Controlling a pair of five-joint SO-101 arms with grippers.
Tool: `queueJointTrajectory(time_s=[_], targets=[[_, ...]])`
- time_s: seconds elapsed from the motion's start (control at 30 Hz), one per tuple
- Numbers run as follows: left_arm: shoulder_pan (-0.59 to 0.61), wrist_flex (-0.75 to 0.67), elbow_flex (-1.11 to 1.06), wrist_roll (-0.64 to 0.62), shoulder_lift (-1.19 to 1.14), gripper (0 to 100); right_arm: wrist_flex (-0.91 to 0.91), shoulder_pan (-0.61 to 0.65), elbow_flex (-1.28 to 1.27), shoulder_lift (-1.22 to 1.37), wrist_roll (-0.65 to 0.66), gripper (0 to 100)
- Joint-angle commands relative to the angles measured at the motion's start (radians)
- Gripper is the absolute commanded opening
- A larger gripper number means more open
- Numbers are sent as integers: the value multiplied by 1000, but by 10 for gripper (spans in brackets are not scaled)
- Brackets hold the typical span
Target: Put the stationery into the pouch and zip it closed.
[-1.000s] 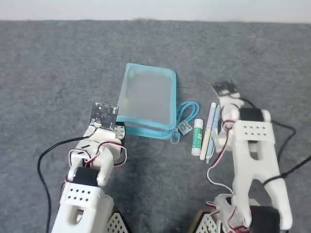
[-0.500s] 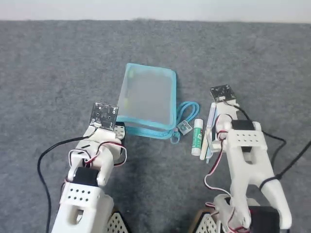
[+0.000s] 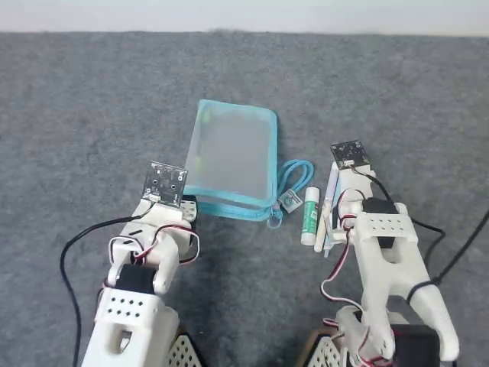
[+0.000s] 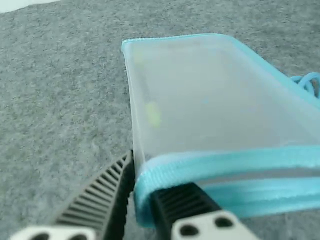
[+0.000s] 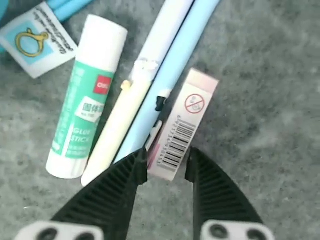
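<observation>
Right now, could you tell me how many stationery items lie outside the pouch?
4: glue stick, cream pen, blue pen, eraser reaching into the open right gripper. The pouch may hold another.

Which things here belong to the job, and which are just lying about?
Job: translucent blue-edged zip pouch; green-and-white glue stick; cream-and-white pen; light blue pen; pink barcoded eraser.
Lying about: grey felt table cover; white paper tag.
</observation>
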State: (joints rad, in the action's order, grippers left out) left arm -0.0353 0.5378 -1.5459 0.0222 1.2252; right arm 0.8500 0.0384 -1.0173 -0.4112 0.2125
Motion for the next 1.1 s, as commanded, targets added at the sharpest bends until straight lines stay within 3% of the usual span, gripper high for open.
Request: queueJointTrajectory(time_s=[0.0, 0.23, 0.37, 0.6, 0.77, 1.07], targets=[[-6, -29, 18, -12, 5, 12, -56, -10, 9, 54, -9, 130], [-5, -29, 18, -12, 2, 12, -76, -50, 21, 97, -14, 118], [-5, -29, 18, -12, 2, 12, -50, -116, 23, 96, -8, 2], [-3, -32, 18, -12, 3, 12, 183, -177, 146, -125, -6, 7], [-5, -34, 18, -12, 5, 12, 472, 30, 245, -400, 57, 6], [-6, -34, 19, -12, 5, 12, 645, 598, 285, -467, 264, 6]])
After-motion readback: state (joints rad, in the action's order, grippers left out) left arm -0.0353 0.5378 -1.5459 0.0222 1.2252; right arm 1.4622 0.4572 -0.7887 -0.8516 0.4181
